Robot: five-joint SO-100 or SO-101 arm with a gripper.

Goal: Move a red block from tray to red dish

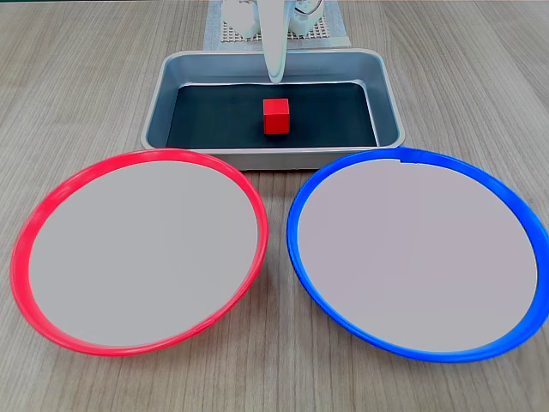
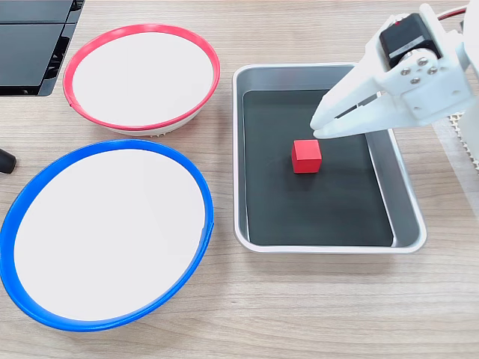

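Note:
The red block [image 1: 276,116] [image 2: 306,155] rests on the dark bottom of the silver tray [image 1: 159,96] [image 2: 238,157], roughly at its middle. My white gripper [image 1: 274,75] [image 2: 317,129] hangs over the tray a little above and behind the block, apart from it. Its fingers meet at the tips, shut with nothing between them. The red dish [image 1: 17,257] [image 2: 142,30] lies beside the tray with a bare pale centre. It is in front and to the left in a fixed view, at the upper left in the other.
A blue-rimmed dish [image 1: 296,249] [image 2: 203,196] of the same size lies next to the red one. The arm's base stands on a white mesh mat [image 1: 230,34] behind the tray. A black flat object [image 2: 30,45] sits beyond the red dish.

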